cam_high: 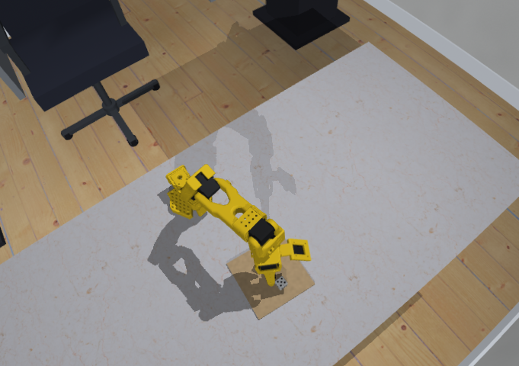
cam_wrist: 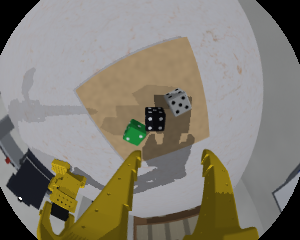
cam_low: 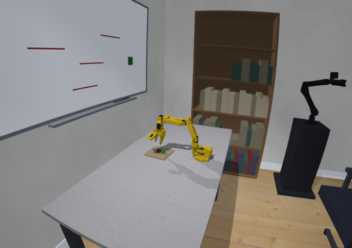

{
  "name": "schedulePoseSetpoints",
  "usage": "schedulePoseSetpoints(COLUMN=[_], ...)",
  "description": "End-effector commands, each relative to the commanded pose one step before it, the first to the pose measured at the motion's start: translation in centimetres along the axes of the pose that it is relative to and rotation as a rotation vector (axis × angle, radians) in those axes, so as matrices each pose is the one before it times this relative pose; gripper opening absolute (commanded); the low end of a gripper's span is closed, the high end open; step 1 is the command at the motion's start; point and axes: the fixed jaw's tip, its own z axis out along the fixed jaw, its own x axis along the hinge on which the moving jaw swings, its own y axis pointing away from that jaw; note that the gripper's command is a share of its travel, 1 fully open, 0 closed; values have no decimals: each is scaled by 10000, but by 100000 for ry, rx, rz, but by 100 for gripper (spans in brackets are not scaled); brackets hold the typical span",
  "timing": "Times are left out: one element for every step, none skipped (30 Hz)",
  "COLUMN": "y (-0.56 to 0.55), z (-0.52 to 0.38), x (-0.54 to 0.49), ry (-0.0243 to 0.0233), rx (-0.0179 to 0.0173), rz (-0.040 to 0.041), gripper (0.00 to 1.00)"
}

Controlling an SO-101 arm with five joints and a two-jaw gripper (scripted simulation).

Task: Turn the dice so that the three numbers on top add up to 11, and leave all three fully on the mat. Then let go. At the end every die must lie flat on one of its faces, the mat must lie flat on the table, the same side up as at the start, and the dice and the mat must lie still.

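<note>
The tan mat (cam_high: 299,289) (cam_low: 163,156) (cam_wrist: 115,85) lies flat on the table. The white die (cam_high: 281,283) (cam_low: 154,150) (cam_wrist: 178,103) shows five on its upward face. In the wrist view the black die (cam_wrist: 155,120) (cam_low: 158,151) shows four pips on its larger face, which looks like the top. The green die (cam_wrist: 134,132) (cam_low: 163,151) stands beside it, with what looks like two pips on top. All three seem flat on the mat, in a slanting row. My gripper (cam_low: 158,142) (cam_wrist: 172,152) is open and empty, above the dice. The arm hides the black and green dice in the top view.
The arm's base (cam_low: 201,154) stands on the pale table (cam_high: 376,151) near one long edge. A whiteboard (cam_low: 64,58) hangs on the wall beside the table. A bookcase (cam_low: 236,29) stands behind the far end, and an office chair (cam_high: 82,60) stands off one side.
</note>
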Motion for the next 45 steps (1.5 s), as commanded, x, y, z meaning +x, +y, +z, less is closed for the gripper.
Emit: schedulePoseSetpoints(y=[-4166, 0, 0, 0, 0, 0, 0, 0, 0, 0, 0, 0, -2, 8, 15, 24, 42, 57, 83, 97, 120, 138, 155, 169, 180, 182, 171, 0, 0, 162, 139, 101, 62, 9, -60, -123, -203, -275, -357, -431, -495, -559, -602, -643, 0], z=[-17675, 0, 0, 0, 0, 0, 0, 0, 0, 0, 0, 0, -5, -69, -170, -309, -492, -689, -918, -1142, -1380, -1607, -1825, -2033, -2219, -2370, -2499, 0, 0, -2597, -2659, -2683, -2673, -2638, -2567, -2466, -2345, -2197, -2045, -1866, -1701, -1512, -1341, -1172, 0], x=[-6387, 0, 0, 0, 0, 0, 0, 0, 0, 0, 0, 0, 10, 50, 129, 248, 389, 559, 740, 933, 1150, 1363, 1590, 1813, 2040, 2254, 2472, 0, 0, 2669, 2858, 3030, 3184, 3305, 3404, 3479, 3521, 3526, 3500, 3439, 3351, 3232, 3075, 2902, 0], ry=[-5662, 0, 0, 0, 0, 0, 0, 0, 0, 0, 0, 0, -3, -4, -10, -23, -33, -48, -68, -82, -104, -124, -147, -170, -197, -217, -245, 0, 0, -270, -294, -316, -342, -362, -382, -397, -412, -421, -428, -432, -427, -422, -411, -396, 0], rx=[6483, 0, 0, 0, 0, 0, 0, 0, 0, 0, 0, 0, 3, 8, 21, 41, 68, 90, 122, 155, 188, 218, 252, 282, 312, 339, 361, 0, 0, 383, 397, 411, 421, 423, 425, 419, 412, 402, 386, 370, 351, 327, 303, 281, 0], rz=[-573, 0, 0, 0, 0, 0, 0, 0, 0, 0, 0, 0, 9, 75, 195, 361, 565, 804, 1064, 1347, 1636, 1931, 2233, 2522, 2804, 3071, 3323, 0, 0, 3550, 3753, 3932, 4080, 4196, 4278, 4329, 4346, 4330, 4274, 4190, 4071, 3921, 3746, 3539, 0], gripper=[29, 29, 29, 29, 29, 29, 29, 29, 29, 29, 29, 29, 29, 29, 29, 29, 29, 29, 29, 29, 29, 29, 29, 29, 29, 29, 29, 29, 29, 29, 29, 29, 29, 29, 29, 29, 29, 29, 29, 29, 29, 29, 29, 29, 29])
